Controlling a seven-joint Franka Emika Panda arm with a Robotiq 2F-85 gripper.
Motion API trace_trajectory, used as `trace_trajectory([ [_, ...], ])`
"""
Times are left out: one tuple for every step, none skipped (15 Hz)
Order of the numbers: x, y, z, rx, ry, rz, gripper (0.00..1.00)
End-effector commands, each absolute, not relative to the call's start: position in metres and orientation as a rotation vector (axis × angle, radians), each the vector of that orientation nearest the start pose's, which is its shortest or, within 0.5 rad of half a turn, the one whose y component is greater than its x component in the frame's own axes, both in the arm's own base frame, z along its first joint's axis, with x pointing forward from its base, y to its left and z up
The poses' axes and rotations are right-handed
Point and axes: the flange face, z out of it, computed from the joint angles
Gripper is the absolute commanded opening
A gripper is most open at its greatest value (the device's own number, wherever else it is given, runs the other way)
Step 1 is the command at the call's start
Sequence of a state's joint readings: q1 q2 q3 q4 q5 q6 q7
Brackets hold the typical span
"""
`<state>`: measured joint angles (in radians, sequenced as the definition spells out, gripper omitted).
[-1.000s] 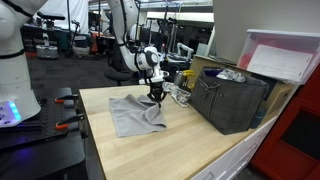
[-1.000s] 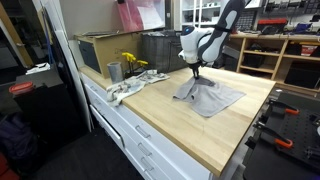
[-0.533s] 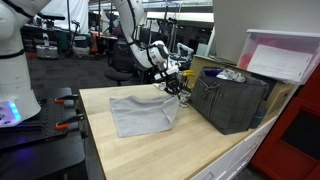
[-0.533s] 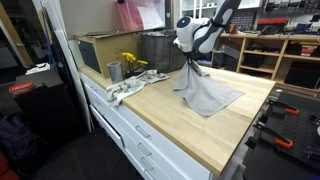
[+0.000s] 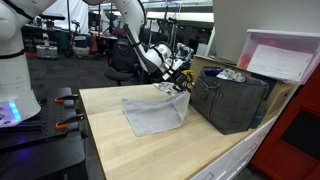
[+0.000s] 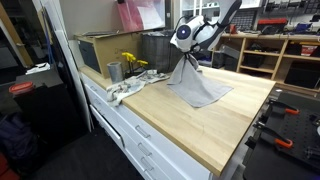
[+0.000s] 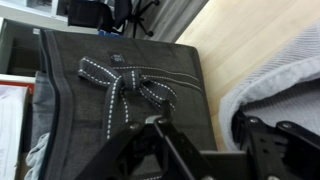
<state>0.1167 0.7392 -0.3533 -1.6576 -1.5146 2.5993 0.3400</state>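
Light wooden worktop [image 5: 150, 155], white drawers [image 6: 130, 135] beneath, wooden shelving [image 6: 262, 52], grey floor [image 5: 70, 72]

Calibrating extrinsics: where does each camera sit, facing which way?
An exterior view: off the table's corner, faces across the light wooden tabletop to the dark grey fabric basket; arm and gripper show.
An exterior view: beside the white drawer fronts, faces along the tabletop; arm, gripper show.
Wrist view: on the wrist, faces the basket's stitched bow; gripper fingers show.
Shared: both exterior views show the grey cloth lifted at the gripper.
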Motion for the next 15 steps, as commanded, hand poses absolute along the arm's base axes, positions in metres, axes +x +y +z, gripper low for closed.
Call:
trace_trajectory([
  [0.677,-0.112,0.210,1.795,0.842,0.200,0.85],
  [0.672,-0.108,0.209,1.861,0.818,0.187,0.93],
  [0.667,-0.103,0.209,1.971,0.843,0.169,0.99],
  [0.666,-0.097,0.209,2.022,0.848,0.170,1.00],
  [0.664,-0.091,0.211,2.083,0.860,0.161,1.00],
  [0.663,-0.087,0.213,2.147,0.859,0.152,1.00],
  [0.660,-0.082,0.219,2.207,0.861,0.145,1.00],
  [0.658,-0.078,0.223,2.271,0.856,0.134,1.00],
  [0.655,-0.074,0.227,2.336,0.847,0.122,1.00],
  [0.653,-0.071,0.231,2.402,0.832,0.111,1.00],
  [0.651,-0.068,0.236,2.470,0.820,0.108,1.00],
  [0.649,-0.067,0.240,2.538,0.802,0.099,1.00],
  [0.646,-0.065,0.243,2.607,0.792,0.092,1.00],
  [0.643,-0.064,0.245,2.676,0.770,0.085,1.00],
  [0.640,-0.062,0.244,2.745,0.753,0.078,1.00],
])
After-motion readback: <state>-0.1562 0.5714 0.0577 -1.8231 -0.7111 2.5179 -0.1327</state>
